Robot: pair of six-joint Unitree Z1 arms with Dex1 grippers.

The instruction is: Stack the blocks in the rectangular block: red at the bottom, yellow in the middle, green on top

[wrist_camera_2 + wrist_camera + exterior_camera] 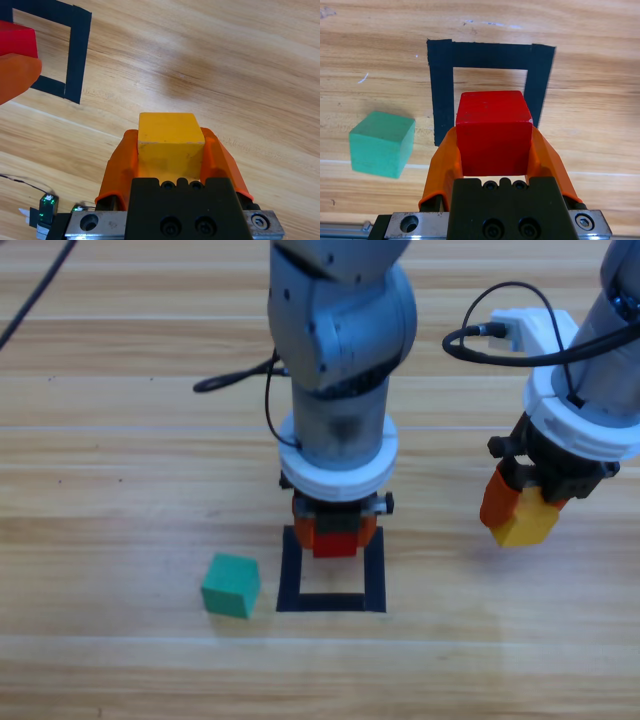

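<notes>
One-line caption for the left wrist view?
Left gripper holds red cube before tape rectangle; green cube alongside.

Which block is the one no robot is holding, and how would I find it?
Find the black tape rectangle on the wooden table. Just to its left in the high view, apart from it, sits the teal-green cube. It lies free, whereas the red cube and yellow cube are clamped in grippers.

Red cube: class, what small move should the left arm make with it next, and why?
Probably lower the red cube onto the wood inside the tape rectangle and open. The left gripper holds it at the rectangle's far end, and red goes at the bottom. The right gripper holds the yellow cube off to the right; the green cube lies on the table.
</notes>
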